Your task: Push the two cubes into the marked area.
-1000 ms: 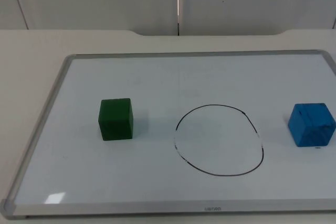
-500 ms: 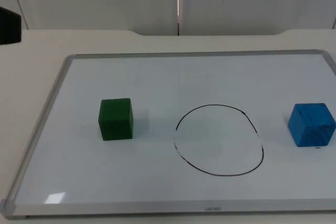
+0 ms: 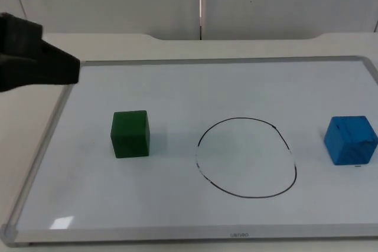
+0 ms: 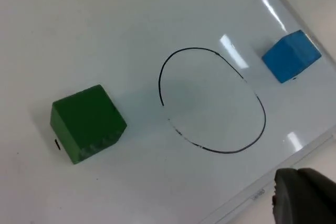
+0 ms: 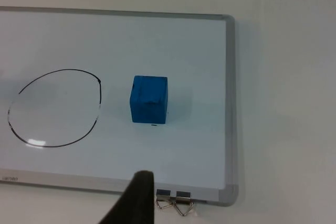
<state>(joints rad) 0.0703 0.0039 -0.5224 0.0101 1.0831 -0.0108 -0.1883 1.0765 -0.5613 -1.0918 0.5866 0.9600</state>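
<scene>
While the green cube (image 3: 130,134) and blue cube (image 3: 351,140) sit on the whiteboard (image 3: 177,87) either side of the drawn circle (image 3: 245,157), both outside it, we see our left claw (image 3: 35,60) above the board's far-left edge; whether it is open, we cannot tell.

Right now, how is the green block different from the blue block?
The green block is dark green; the blue block is bright blue with dark streaks. Green sits left of the drawn circle, blue sits right of it, near the whiteboard's edge. Both are cubes, both outside the circle, and nothing is touching either.
</scene>
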